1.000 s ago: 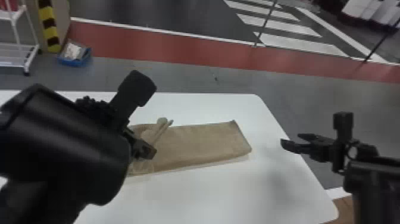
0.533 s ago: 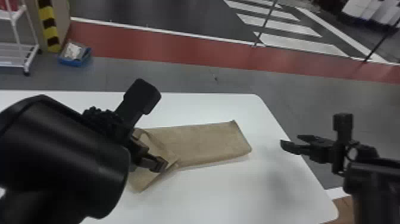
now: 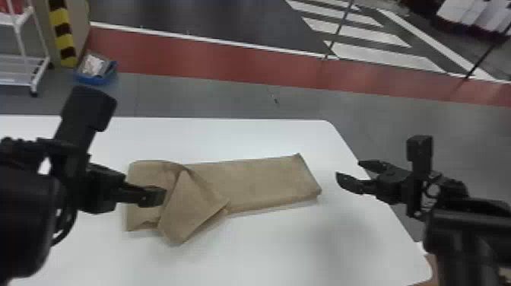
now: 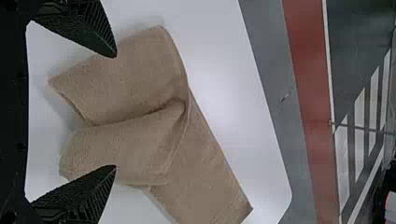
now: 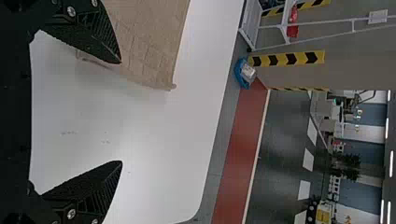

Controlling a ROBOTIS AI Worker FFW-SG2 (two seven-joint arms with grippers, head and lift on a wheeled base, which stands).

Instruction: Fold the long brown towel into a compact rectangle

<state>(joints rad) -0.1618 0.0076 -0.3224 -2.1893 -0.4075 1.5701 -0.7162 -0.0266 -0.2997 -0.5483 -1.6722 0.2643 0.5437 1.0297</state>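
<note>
In the head view my left gripper (image 3: 154, 196) is over the left end of the brown towel (image 3: 258, 180). Its fingers stand apart in the left wrist view, where the left gripper (image 4: 116, 112) has nothing held and the towel (image 4: 126, 84) lies in front. The towel's left part is bunched, with a pointed flap turned over toward the near side; its right part lies flat and straight. My right gripper (image 3: 348, 173) is moving, open, off the towel's right end. In the right wrist view the right gripper (image 5: 122, 112) is spread, near the towel's end (image 5: 149, 60).
The white table (image 3: 304, 243) has its right edge beneath my right gripper. Behind it on the floor are a blue bin (image 3: 95, 74) and a white rack (image 3: 23, 57), at the far left.
My left gripper has let go of the towel and moved left, away from the flap. The flap has dropped onto the towel and toward the near side. The right arm has moved a little to the left.
</note>
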